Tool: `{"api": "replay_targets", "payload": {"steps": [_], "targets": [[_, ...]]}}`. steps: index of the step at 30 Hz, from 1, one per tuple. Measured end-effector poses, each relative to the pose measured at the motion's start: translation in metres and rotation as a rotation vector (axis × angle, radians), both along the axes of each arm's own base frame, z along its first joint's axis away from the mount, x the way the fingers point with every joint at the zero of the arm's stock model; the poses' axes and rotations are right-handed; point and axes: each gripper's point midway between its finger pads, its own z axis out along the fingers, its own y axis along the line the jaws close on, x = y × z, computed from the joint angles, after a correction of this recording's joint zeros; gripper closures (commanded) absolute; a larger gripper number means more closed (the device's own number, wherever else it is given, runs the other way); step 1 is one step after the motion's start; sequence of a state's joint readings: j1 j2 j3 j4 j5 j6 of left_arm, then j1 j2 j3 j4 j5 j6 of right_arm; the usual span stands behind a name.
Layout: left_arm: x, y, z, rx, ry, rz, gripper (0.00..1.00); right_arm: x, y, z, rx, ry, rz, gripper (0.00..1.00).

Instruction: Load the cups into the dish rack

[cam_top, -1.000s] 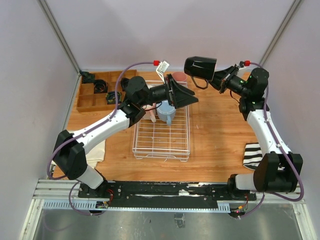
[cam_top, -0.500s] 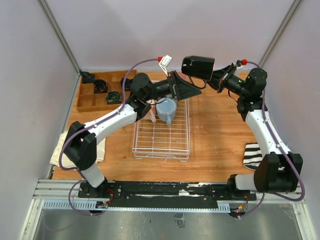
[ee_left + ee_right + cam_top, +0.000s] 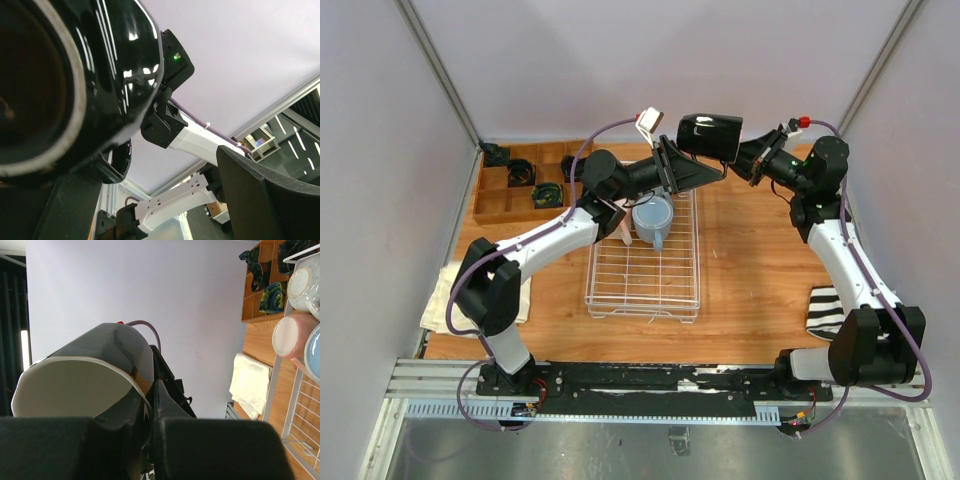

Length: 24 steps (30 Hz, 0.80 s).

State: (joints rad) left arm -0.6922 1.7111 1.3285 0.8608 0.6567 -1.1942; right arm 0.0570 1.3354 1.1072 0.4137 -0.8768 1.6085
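1. In the top view the left arm covers the far end of the dish rack (image 3: 645, 285), so most of the cups there are hidden from above.
2. The right wrist view shows those cups only at its right edge, each cut off: a pale grey-green cup (image 3: 304, 284), a pink cup (image 3: 291, 336) and part of the light blue mug (image 3: 653, 220).
3. The black mug (image 3: 712, 135) fills the left wrist view, too close to see whole.
4. The right gripper (image 3: 740, 153) holds the black mug on its side in the air, by the rack's far right corner. Its 2 fingers are pinching the mug's wall.
5. The left gripper (image 3: 712, 172) is spread wide, just beside the mug. Whether it touches the mug cannot be told.
6. The light blue mug stands mouth down in the rack's far half.
7. The wooden tray (image 3: 500, 207), far left, holds small black coiled objects (image 3: 548, 193) in its compartments.
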Motion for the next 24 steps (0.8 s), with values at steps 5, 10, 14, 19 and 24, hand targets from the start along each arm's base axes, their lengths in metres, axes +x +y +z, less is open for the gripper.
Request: {"api": "replay_targets", "payload": {"steps": [5, 10, 14, 19, 24], "targets": [[-0.0003, -0.0003, 0.0009, -0.010, 0.023, -0.012, 0.08, -0.0021, 0.0075, -0.0006, -0.010, -0.014, 0.011, 0.99], [0.0027, -0.0024, 0.0000, -0.027, 0.063, -0.031, 0.09, 0.0001, 0.0071, -0.0029, -0.026, -0.032, 0.002, 0.99], [0.0052, -0.0041, -0.0013, -0.036, 0.094, -0.044, 0.10, 0.0023, 0.0064, -0.0043, -0.041, -0.049, -0.009, 0.99], [0.0059, -0.0046, -0.0016, -0.049, 0.117, -0.057, 0.15, 0.0028, 0.0062, -0.0048, -0.048, -0.064, -0.013, 0.99], [0.0083, -0.0056, -0.0034, -0.063, 0.138, -0.064, 0.17, 0.0030, 0.0064, -0.0084, -0.051, -0.067, -0.015, 0.99]]}}
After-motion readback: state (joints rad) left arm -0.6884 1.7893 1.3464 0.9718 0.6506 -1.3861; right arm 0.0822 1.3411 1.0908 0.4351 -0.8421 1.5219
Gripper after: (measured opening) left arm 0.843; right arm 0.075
